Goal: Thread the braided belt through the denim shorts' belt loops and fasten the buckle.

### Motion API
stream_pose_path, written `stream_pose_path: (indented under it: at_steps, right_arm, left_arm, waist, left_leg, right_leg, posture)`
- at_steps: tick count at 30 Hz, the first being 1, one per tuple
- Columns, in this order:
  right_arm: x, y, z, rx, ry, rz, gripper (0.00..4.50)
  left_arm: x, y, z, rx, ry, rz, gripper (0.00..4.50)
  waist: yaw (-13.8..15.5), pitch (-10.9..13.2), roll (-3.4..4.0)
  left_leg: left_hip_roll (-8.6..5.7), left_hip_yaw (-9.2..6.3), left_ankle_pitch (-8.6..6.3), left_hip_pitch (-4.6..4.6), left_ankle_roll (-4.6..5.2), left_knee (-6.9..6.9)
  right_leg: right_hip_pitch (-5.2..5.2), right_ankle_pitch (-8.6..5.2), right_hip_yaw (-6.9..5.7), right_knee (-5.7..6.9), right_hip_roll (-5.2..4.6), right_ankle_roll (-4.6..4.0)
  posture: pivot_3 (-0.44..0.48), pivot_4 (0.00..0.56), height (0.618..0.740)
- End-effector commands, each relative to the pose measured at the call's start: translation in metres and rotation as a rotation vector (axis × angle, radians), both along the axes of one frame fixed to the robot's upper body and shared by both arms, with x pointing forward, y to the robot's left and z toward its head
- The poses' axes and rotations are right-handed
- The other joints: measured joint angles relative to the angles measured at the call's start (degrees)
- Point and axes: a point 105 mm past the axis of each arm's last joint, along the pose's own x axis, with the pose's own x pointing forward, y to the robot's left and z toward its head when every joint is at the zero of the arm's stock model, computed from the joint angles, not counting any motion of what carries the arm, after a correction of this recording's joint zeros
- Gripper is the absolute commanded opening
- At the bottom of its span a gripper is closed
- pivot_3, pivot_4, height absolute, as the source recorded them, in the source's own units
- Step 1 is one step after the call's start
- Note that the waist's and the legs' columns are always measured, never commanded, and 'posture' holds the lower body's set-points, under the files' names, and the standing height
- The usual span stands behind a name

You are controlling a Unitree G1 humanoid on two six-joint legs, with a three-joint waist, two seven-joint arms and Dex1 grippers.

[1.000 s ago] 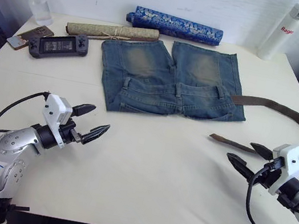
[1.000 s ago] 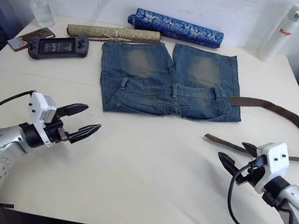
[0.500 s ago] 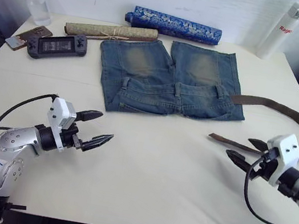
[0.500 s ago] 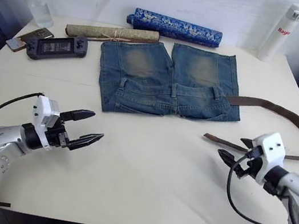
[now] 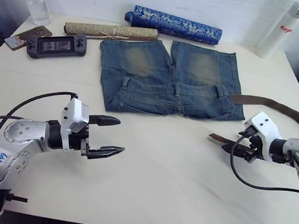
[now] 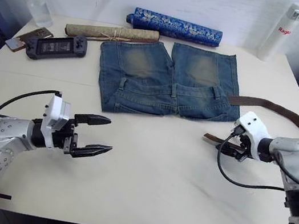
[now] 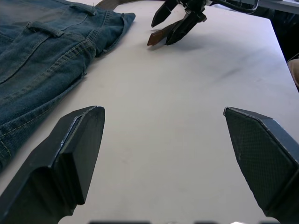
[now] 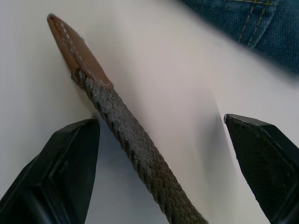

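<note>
Right gripper (image 8: 159,177) has come down from just beside the braided belt's end to the belt; its fingers are spread, one on each side of the strap just behind the tan leather tip, not yet pinching. Belt curves from there back to the denim shorts (image 5: 170,78), which lie flat mid-table, waistband toward the robot. Left gripper (image 5: 107,136), fingers spread and empty, has moved inward over bare table (image 5: 170,191), well apart from belt and shorts.
</note>
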Motion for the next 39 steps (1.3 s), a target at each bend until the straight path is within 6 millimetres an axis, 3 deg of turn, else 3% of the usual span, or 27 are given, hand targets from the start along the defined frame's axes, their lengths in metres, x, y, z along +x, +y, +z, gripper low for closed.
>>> stream_pose_path:
  at_steps: [1,9,10,14,17,20,24,30,39]
  right_arm:
    - [-0.009,-0.019,-0.018,-0.08,0.109,-0.025,3.72]
    - [-0.017,-0.009,-0.019,-0.043,0.162,0.034,0.2]
    - [-0.018,-0.004,-0.018,-0.029,0.156,0.053,0.04]
    - [-0.031,0.04,-0.001,0.083,0.124,0.241,0.04]
    - [-0.054,0.083,0.011,0.156,0.139,0.42,0.04]
    - [-0.074,0.118,0.015,0.143,0.132,0.562,0.04]
    - [-0.083,0.154,0.02,0.142,0.085,0.648,0.04]
    - [-0.087,0.173,0.026,0.128,0.046,0.694,0.04]
    - [-0.097,0.178,0.029,0.127,0.035,0.715,0.04]
  left_arm:
    - [-0.006,-0.006,0.008,-0.011,-0.027,-0.02,4.5]
    - [-0.008,-0.004,0.01,-0.017,-0.023,0.006,4.5]
    - [-0.008,-0.004,0.01,-0.018,-0.024,0.007,4.5]
    - [-0.007,-0.006,0.015,-0.023,-0.032,-0.013,4.5]
    - [-0.007,-0.014,0.019,-0.025,-0.038,-0.072,4.5]
    - [-0.007,-0.027,0.021,-0.015,-0.04,-0.154,4.5]
    - [-0.011,-0.048,0.016,0.0,-0.028,-0.277,4.5]
    - [-0.006,-0.063,0.002,0.031,-0.002,-0.334,4.5]
    - [0.006,-0.067,-0.008,0.032,0.006,-0.307,4.5]
  waist:
    - [0.2,0.0,-0.02]
    - [0.5,0.0,-0.08]
    - [0.5,0.0,-0.08]
    - [0.5,0.0,-0.08]
    - [0.3,0.0,-0.01]
    - [0.1,0.0,0.02]
    - [0.0,0.0,0.01]
    - [0.1,0.0,0.01]
    - [-0.1,0.0,0.0]
  left_leg:
    - [0.0,0.0,0.0,0.0,0.0,0.0]
    - [0.0,0.0,0.0,0.03,-0.02,0.11]
    - [0.0,0.0,-0.01,0.03,-0.03,0.11]
    - [0.0,0.0,-0.01,0.02,-0.04,0.07]
    - [0.0,0.01,-0.01,0.01,-0.04,0.05]
    - [0.0,0.02,0.01,0.04,-0.06,0.05]
    - [0.0,0.02,0.0,0.02,-0.06,0.04]
    - [-0.01,0.02,0.0,0.01,-0.05,0.04]
    - [0.0,0.03,0.0,0.03,-0.05,0.04]
  right_leg:
    - [0.01,0.0,0.0,-0.01,0.0,0.0]
    - [0.11,0.05,0.0,-0.05,0.0,0.07]
    - [0.11,0.05,0.0,-0.05,0.0,0.08]
    - [0.09,0.05,0.0,-0.07,0.0,0.08]
    - [0.06,0.05,0.0,-0.08,0.01,0.08]
    - [0.05,0.05,0.04,-0.05,0.01,0.08]
    - [0.05,0.05,0.04,-0.09,0.01,0.08]
    - [0.05,0.06,0.03,-0.08,0.01,0.1]
    - [0.05,0.06,0.04,-0.08,0.02,0.1]
  posture:
    - [0.0,0.15,0.645]
    - [0.0,0.15,0.645]
    - [0.0,0.15,0.645]
    - [0.0,0.15,0.645]
    - [0.0,0.15,0.645]
    - [0.0,0.15,0.645]
    - [0.0,0.15,0.645]
    - [0.0,0.15,0.645]
    - [0.0,0.15,0.645]
